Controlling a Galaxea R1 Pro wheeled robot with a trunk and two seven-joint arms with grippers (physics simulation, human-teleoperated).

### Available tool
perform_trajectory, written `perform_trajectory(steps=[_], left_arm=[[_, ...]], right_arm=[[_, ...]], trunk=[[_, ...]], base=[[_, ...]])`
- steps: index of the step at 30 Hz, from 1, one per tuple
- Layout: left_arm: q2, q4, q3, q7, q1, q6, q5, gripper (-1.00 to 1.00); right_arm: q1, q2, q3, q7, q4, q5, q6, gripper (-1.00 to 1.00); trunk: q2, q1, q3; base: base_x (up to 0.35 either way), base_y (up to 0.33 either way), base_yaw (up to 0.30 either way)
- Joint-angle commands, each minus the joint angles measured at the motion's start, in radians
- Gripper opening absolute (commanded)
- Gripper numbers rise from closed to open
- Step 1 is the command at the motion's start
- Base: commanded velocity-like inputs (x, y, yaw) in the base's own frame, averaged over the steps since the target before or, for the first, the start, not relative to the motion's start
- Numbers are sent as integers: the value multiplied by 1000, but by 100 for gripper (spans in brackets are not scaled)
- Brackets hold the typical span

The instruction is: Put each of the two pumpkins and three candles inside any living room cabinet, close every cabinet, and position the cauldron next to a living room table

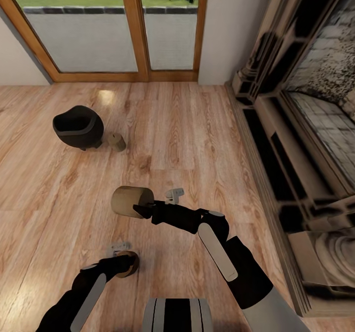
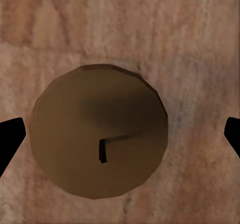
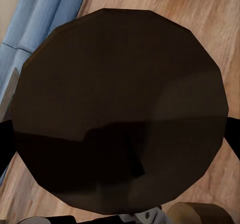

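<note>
Item 1, cauldron (image 1: 78, 126): black, round-bellied, rim flared, standing on the wooden floor (image 1: 197, 135) toward the floor's far left, near the glass doors (image 1: 106, 24).

Item 2, small candle (image 1: 117, 142): beige-grey, on the floor just beside the cauldron's right side (whether the two touch cannot be told).

Item 3, left gripper (image 1: 124, 259): low over the floor at the near edge, directly above a second candle (image 1: 129, 264). In the left wrist view this candle (image 2: 99, 130) shows its round top and dark wick from straight above, with the black fingertips (image 2: 10, 136) well apart on either side of it and not touching; jaws spread.

Item 4, right gripper (image 1: 144, 209): at mid-floor, jaws pinching a third candle (image 1: 131, 201), which is held tipped on its side, clear of the boards. In the right wrist view the candle's shadowed end face (image 3: 120, 109) is close to the lens, a dark finger at either margin; a blue sofa (image 3: 40, 24) lies along one corner.

Item 5, fireplace surround (image 1: 296, 140): dark and pale stonework with a stepped hearth, along the floor's right edge.
</note>
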Motion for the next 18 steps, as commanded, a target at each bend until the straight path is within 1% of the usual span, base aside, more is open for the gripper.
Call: perform_trajectory(steps=[1,5,18], left_arm=[[1,-1,-3,10,0,2,10,100],[1,-1,-4,14,0,2,10,100],[1,-1,5,18,0,-10,11,100]], right_arm=[[0,0,-1,2,-1,-2,5,-100],[0,0,-1,2,0,-2,5,-100],[0,0,-1,2,1,-2,4,-100]], trunk=[[0,0,-1],[-1,2,-16],[-1,2,-16]], base=[[0,0,0],[0,0,0],[0,0,0]])
